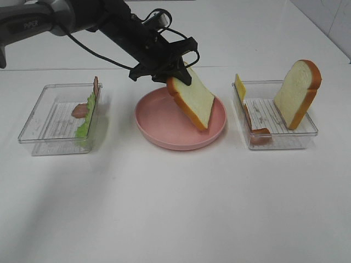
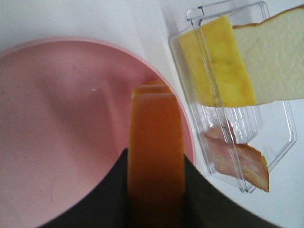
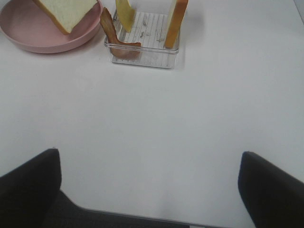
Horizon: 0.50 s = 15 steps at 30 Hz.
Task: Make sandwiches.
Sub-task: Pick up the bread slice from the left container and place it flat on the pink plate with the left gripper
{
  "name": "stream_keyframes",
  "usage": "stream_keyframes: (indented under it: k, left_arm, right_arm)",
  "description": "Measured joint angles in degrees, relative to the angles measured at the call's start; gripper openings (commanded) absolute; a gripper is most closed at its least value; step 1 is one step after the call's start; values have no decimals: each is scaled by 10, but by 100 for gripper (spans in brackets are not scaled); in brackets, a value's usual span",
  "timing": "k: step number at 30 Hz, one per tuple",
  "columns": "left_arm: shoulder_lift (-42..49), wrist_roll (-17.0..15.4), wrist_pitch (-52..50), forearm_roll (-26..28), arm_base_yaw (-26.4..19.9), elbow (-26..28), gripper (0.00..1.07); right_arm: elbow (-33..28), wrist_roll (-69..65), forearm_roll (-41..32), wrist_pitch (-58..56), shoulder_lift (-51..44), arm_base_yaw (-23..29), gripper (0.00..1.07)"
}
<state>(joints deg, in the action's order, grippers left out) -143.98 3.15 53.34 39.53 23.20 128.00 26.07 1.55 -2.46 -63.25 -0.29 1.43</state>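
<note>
The left tool (image 1: 171,75) is clamped on the top edge of a white toy bread slice with a tan-orange crust (image 1: 193,98). The slice hangs tilted right under the tool, with its lower corner down inside the round pink plastic plate (image 1: 159,130). Honestly can't tell if that corner touches the plate or just floats over it. In the left wrist view the orange crust runs between the 2 dark fingers (image 2: 95,206), snug on both sides.

The right tool (image 3: 151,190) is spread wide with nothing in it, over bare bench and well apart from the plate.

Just right of the plate is a clear rectangular plastic tray (image 1: 274,141). In it:
- 1 yellow cheese slice (image 1: 239,86), upright against the wall nearest the plate
- 1 brown-red bacon strip (image 1: 258,133), slumped along that same side
- a second white bread slice (image 1: 296,93), standing on edge at the side far from the plate

Left of the plate there's another clear plastic tray (image 1: 52,123). A green lettuce leaf (image 1: 86,121) leans on its plate-side wall, with pinkish bacon pieces (image 1: 80,110) beside it.

The bench (image 1: 175,208) is plain white and matte. A bit of white tiled floor (image 1: 334,19) shows beyond it, behind and right of the plate.
</note>
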Motion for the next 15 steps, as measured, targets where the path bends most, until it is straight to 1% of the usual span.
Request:
stream_keyframes:
  k: [1,3,4,6,9,11,15]
  left_arm:
    - [0,0,0,0,0,0,0]
    - [-9,-21,-14,6,0,0,0]
    - [-9,-21,-14,6,0,0,0]
    - [-13,-37,-15,10,0,0,0]
    - [-14,-42,-15,11,0,0,0]
    - [-20,-69,-14,14,0,0,0]
    - [-24,-82,-13,14,0,0,0]
  right_arm:
    - [0,0,0,0,0,0,99]
    - [0,0,0,0,0,0,99]
    - [0,0,0,0,0,0,99]
    - [0,0,0,0,0,0,99]
    - [0,0,0,0,0,0,99]
    - [0,0,0,0,0,0,99]
    - [0,0,0,0,0,0,99]
